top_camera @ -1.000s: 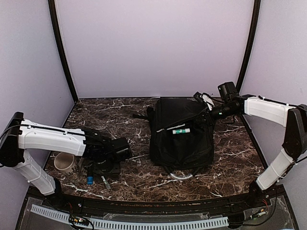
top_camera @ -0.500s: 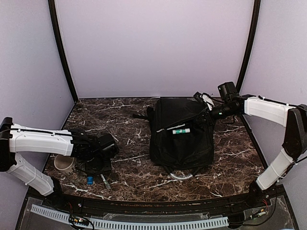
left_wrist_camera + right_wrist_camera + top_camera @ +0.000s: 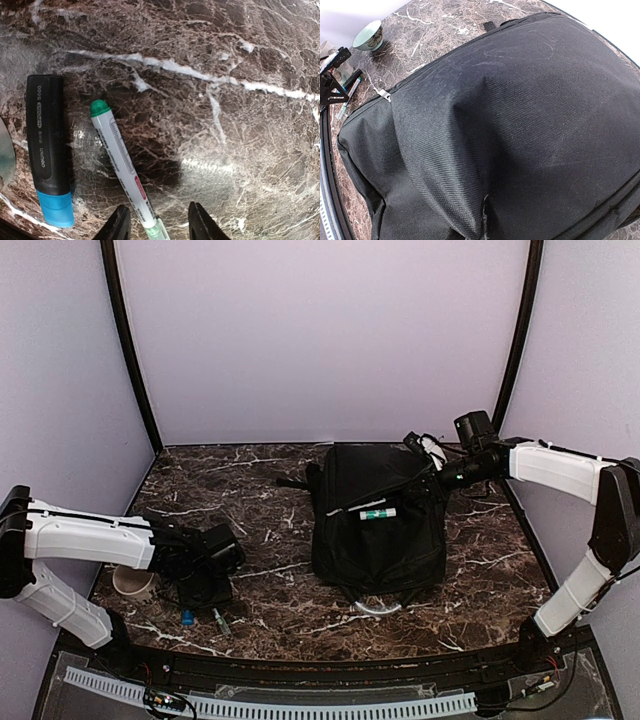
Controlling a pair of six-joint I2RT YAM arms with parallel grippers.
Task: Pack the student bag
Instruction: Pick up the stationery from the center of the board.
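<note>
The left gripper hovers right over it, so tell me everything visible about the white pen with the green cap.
The white pen is a slim marker: green cap at one end, grey print along the barrel, a red band, and a pale green tail. It lies flat and diagonal on the marble table, apart from the black highlighter. Its tail sits between the open fingers of the left gripper, no contact visible.

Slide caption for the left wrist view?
Left fingers, apart, flank one end of a green-capped marker; black highlighter beside it.
</note>
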